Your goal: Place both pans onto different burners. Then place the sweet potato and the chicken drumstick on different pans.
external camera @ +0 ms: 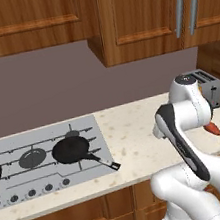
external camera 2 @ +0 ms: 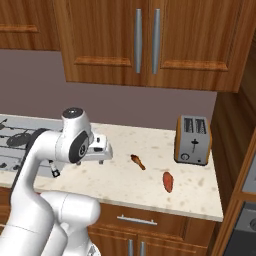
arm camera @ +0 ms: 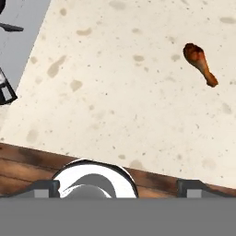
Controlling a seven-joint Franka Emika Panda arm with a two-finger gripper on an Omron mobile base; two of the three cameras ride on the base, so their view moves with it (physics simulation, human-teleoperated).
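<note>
The jaws (external camera 2: 107, 149) stand fully open and empty above the speckled surface (arm camera: 115, 92). In the hand view the chicken drumstick (arm camera: 200, 63) lies well ahead of them and off to the right, the cooktop (arm camera: 18, 41) off to the left. One pan (external camera: 72, 149) sits on a burner, its handle reaching toward the cooktop's front corner; the sweet potato (external camera 2: 168, 181) lies beyond the drumstick, near the toaster (external camera 2: 192, 139). The likely risk is a descent offset from the thin drumstick, so the fingers nudge it aside or close on bare surface.
</note>
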